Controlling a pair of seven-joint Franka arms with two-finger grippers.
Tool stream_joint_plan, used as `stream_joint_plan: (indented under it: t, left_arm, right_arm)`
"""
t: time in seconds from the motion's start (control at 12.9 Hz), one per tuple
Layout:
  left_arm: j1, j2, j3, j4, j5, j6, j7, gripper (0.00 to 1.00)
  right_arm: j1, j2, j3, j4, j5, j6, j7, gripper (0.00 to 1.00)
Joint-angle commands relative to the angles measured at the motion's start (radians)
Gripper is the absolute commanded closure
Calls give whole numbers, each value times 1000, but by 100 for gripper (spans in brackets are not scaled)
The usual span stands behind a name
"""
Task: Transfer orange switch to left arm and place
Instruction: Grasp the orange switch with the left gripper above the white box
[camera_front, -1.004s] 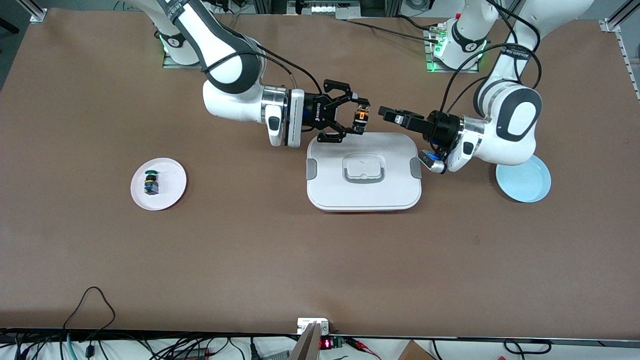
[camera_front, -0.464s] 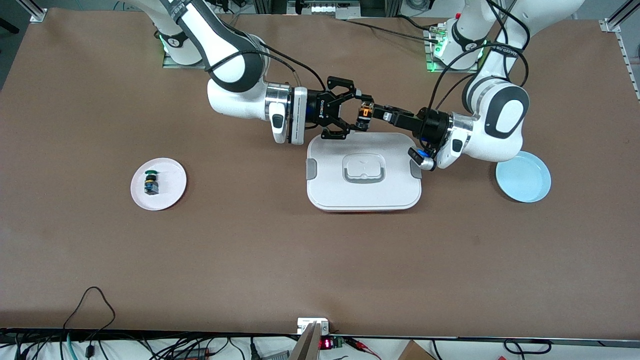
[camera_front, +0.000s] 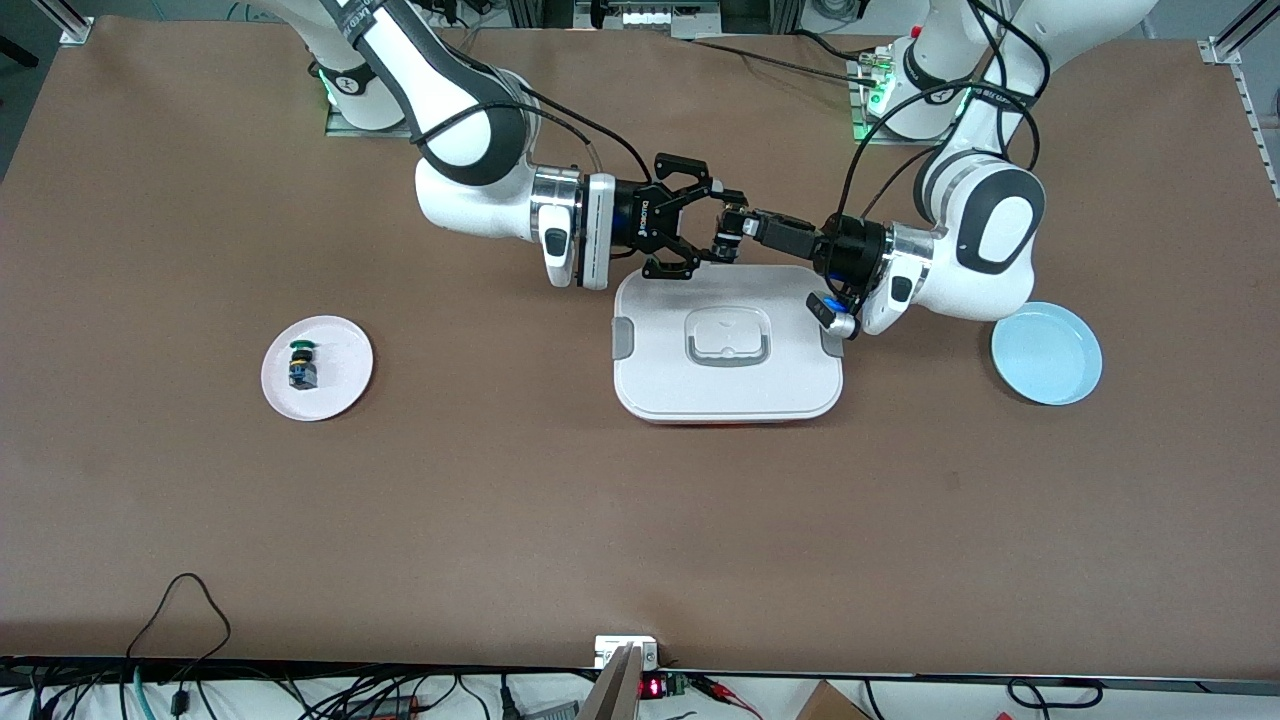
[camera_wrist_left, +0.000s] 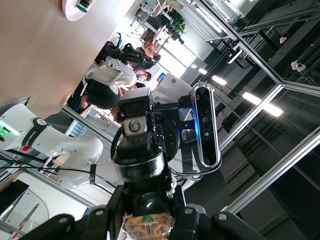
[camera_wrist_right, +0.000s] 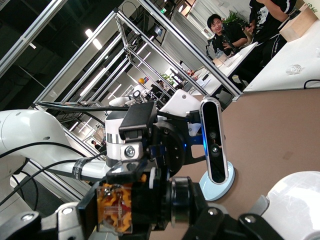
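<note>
the handover is in mid-air over the twelve o'clock edge of the large white rounded-rectangular plastic box (camera_front: 727, 345), and the step in hand looks to be the passing of the tiny orange switch (camera_front: 728, 236) from one arm to the other. the right gripper (camera_front: 712, 228), reaching in from nine o'clock, has its jaws clamped on the switch; the left gripper (camera_front: 745, 226), coming from three o'clock, has its jaws closed down on the same piece, so both hold it at once.

to do this well, the right jaws should let go only once the left grip is judged firm, and open fully before either arm draws back, so the part is not dragged or twisted. the retreat wants to be straight apart and level, keeping height over the lid, then the left arm can carry toward the light-blue round plate (camera_front: 1046, 353) at three o'clock without dipping onto the box.

the switch is small, hard and partly cylindrical; the right wrist view shows an orange body with metal terminals (camera_wrist_right: 116, 208), likely slippery under narrow pads. the box lid is smooth plastic with grey side clips and a recessed handle. the brown surface (camera_front: 640, 520) is matte. at nine o'clock a white round plate (camera_front: 340, 385) carries a green-capped switch (camera_front: 301, 364), not wanted here.
</note>
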Motion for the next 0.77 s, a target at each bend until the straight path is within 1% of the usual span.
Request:
stream_joint_plan:
  t: [0.0, 0.08, 0.23, 0.31, 0.39, 0.54, 0.7]
  left_arm:
    - [-4, -18, 1, -3, -15, 11, 26, 74]
    - [-4, -17, 2, 15, -4, 11, 23, 74]
    - [-3, -17, 4, 23, 14, 9, 14, 74]
    - [2, -17, 4, 40, 31, 9, 12, 74]
    - [2, -12, 4, 56, 63, 9, 11, 74]
    - [8, -8, 4, 96, 128, 9, 6, 74]
    - [13, -8, 12, 152, 221, 8, -21, 74]
  right_arm:
    - [10, 10, -3, 22, 25, 13, 3, 94]
    - [10, 10, -3, 23, 25, 13, 2, 93]
    - [10, 10, -4, 22, 25, 13, 2, 77]
    - [8, 10, -4, 22, 24, 13, 3, 35]
    - [7, 10, -7, 22, 24, 12, 6, 1]
    - [-4, 7, -13, 22, 16, 6, 11, 0]
    - [-8, -2, -32, 22, 11, -1, 8, 0]
